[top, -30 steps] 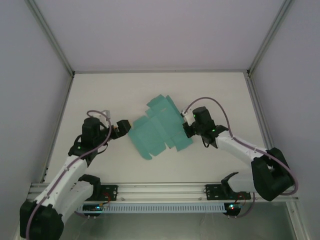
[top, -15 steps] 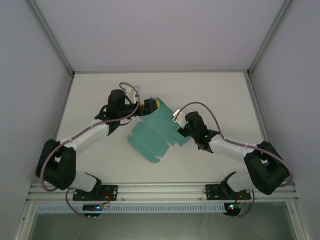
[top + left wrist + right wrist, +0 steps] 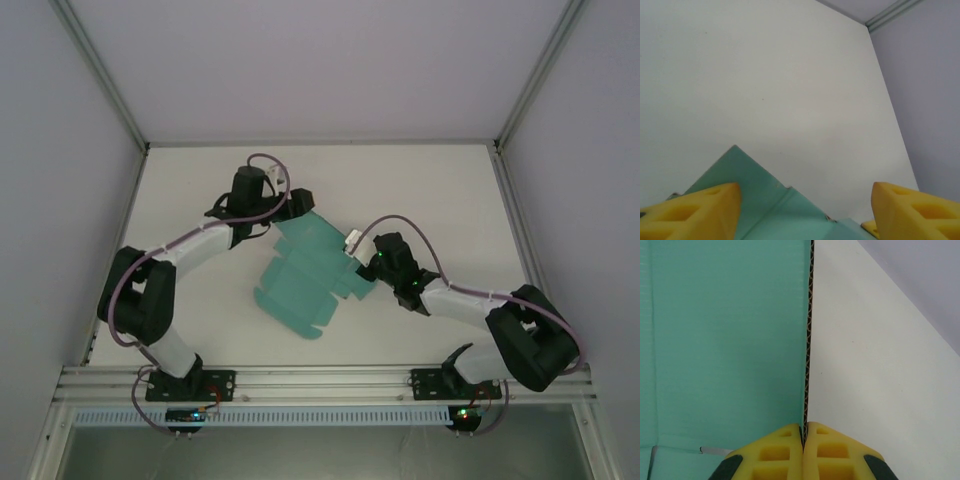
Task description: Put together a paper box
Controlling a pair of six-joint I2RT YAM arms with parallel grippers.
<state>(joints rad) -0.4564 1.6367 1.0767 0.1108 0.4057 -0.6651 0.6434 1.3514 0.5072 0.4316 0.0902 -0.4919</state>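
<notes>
Overhead view: I count one paper box (image 3: 305, 275), a flat teal sheet with flaps, lying mid-table (image 3: 430, 190) between two arms. The left claw (image 3: 302, 205) is at the sheet's far corner and the right claw (image 3: 364, 264) at its right-hand flap. Left wrist view: two yellow fingers (image 3: 690, 210) stand wide apart, with a corner of the sheet (image 3: 765, 200) between them (contact cannot be judged here). Right wrist view: what the overhead hides, the right claw (image 3: 804, 432) pinched tight on the sheet's (image 3: 725, 340) edge, seen edge-on with its fluting visible.
</notes>
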